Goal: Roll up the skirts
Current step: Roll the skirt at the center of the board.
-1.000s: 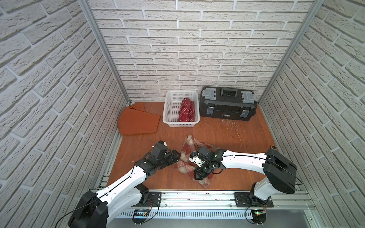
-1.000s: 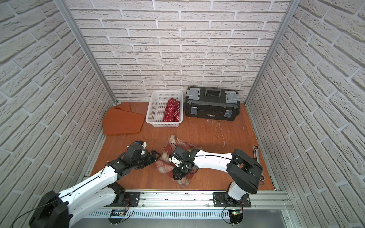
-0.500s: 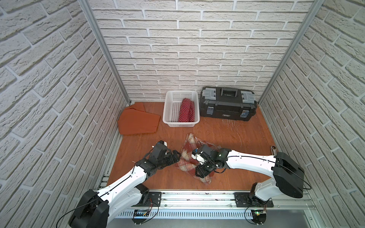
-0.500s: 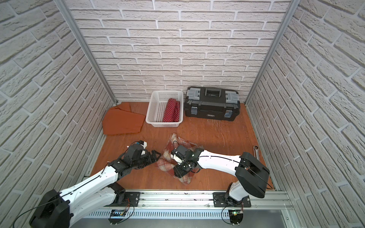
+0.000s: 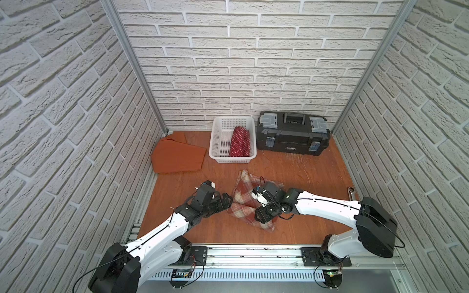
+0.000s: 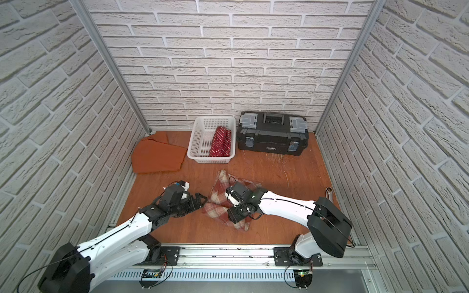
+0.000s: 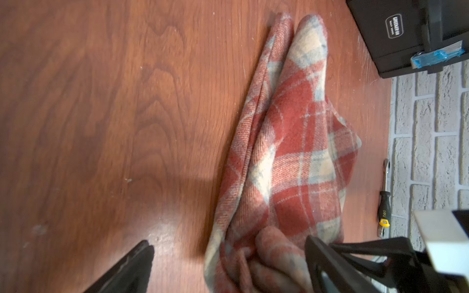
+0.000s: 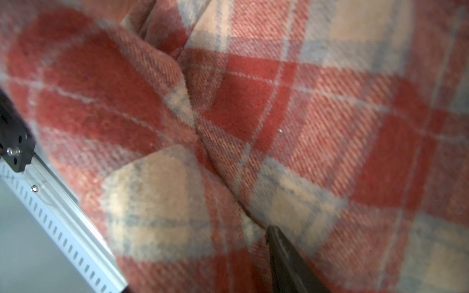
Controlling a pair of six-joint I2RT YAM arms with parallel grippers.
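The plaid skirt (image 5: 242, 191) (image 6: 219, 192) lies bunched and partly folded mid-table. My left gripper (image 5: 227, 200) (image 6: 202, 199) is open at its left edge; in the left wrist view a rolled lump of the plaid skirt (image 7: 291, 157) sits between the wide-apart fingers (image 7: 140, 261). My right gripper (image 5: 262, 214) (image 6: 236, 215) rests on the skirt's near part. In the right wrist view plaid cloth (image 8: 253, 106) fills the frame and only one finger (image 8: 285, 256) shows. The polka-dot skirt (image 5: 239, 142) lies rolled in the basket (image 5: 215, 142). The orange skirt (image 5: 177, 157) lies flat at the back left.
A black toolbox (image 5: 291, 137) stands at the back right beside the white basket. A small wrench (image 5: 351, 192) lies by the right wall. Brick walls close in three sides, and a metal rail (image 5: 253, 256) runs along the front edge.
My right arm's elbow has swung to the right while its gripper stayed on the plaid skirt. The left arm has hardly moved.
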